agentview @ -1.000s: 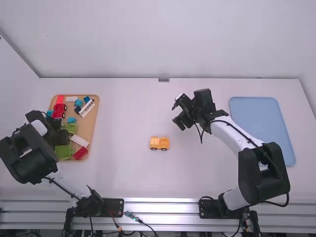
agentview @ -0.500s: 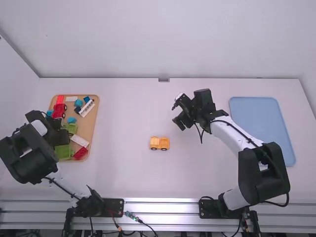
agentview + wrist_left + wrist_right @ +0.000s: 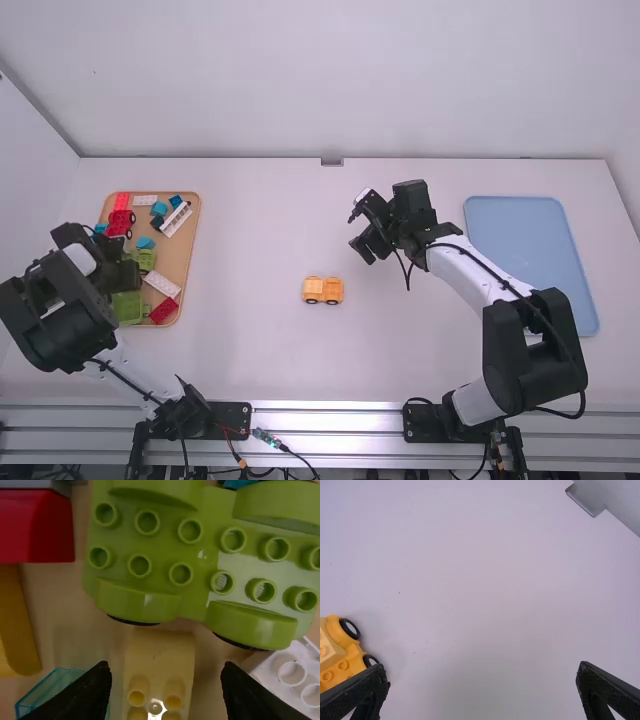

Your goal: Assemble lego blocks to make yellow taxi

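Pale yellow block (image 3: 160, 652): inside the wooden tray (image 3: 179, 255), between the jaws of the left gripper (image 3: 165, 666). Those jaws are spread, one on each side of it; no pinch seen. As far as it shows, its long axis runs square to their closing line, so a straight close should meet the long sides.

Crowding in the tray: green wheeled piece (image 3: 200, 572) just beyond one end of the block, clear teal block (image 3: 47, 692) near one finger, white block (image 3: 292, 670) by the other. Either could foul a finger, I judge.

Orange-yellow car (image 3: 323, 290): on the desk (image 3: 260, 360), right of the tray and well apart from it. Right gripper (image 3: 482, 666), jaws spread and empty, is farther from the tray, past the car. Left arm is nearer the block; likely next, close, lift, carry rightward out of the tray.
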### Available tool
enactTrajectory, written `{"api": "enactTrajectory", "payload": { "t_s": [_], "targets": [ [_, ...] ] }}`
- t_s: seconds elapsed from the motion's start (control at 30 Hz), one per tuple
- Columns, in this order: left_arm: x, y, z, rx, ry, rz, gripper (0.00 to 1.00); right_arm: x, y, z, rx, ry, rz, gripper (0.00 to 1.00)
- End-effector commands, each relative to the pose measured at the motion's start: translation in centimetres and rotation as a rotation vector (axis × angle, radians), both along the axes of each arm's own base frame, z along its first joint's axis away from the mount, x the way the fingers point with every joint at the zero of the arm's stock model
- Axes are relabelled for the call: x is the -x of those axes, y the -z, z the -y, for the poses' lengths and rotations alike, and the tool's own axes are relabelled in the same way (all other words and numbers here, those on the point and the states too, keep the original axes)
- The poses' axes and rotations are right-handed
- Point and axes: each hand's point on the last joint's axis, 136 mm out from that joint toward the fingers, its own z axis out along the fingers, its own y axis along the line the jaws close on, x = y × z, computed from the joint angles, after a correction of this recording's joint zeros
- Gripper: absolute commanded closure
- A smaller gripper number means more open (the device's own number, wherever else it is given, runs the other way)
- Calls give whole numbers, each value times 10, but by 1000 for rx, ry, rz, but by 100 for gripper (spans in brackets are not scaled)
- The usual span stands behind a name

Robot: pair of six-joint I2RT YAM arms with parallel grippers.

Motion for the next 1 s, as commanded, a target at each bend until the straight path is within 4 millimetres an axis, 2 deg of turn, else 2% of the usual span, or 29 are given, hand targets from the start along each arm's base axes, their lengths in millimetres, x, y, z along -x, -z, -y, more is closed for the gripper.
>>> {"api": "enactTrajectory", "payload": {
  "t_s": [0.0, 0.33, 0.37, 0.43, 0.83, 0.97],
  "targets": [
    [5, 6, 7, 14, 6, -25, 42, -7, -15, 0, -9, 2, 37, 1],
    [13, 9, 13, 43, -4, -55, 48, -7, -15, 0, -9, 2, 38, 1],
    [13, 9, 13, 43, -5, -54, 49, -7, -15, 0, -9, 2, 38, 1],
    [14, 9, 13, 45, -7, -57, 57, -7, -15, 0, -9, 4, 38, 1],
    [19, 9, 9, 22, -60, -84, 63, -11, -15, 9, -14, 25, 35, 1],
    [20, 9, 10, 26, -63, -89, 70, -10, -15, 7, -14, 18, 36, 1]
  ]
}}
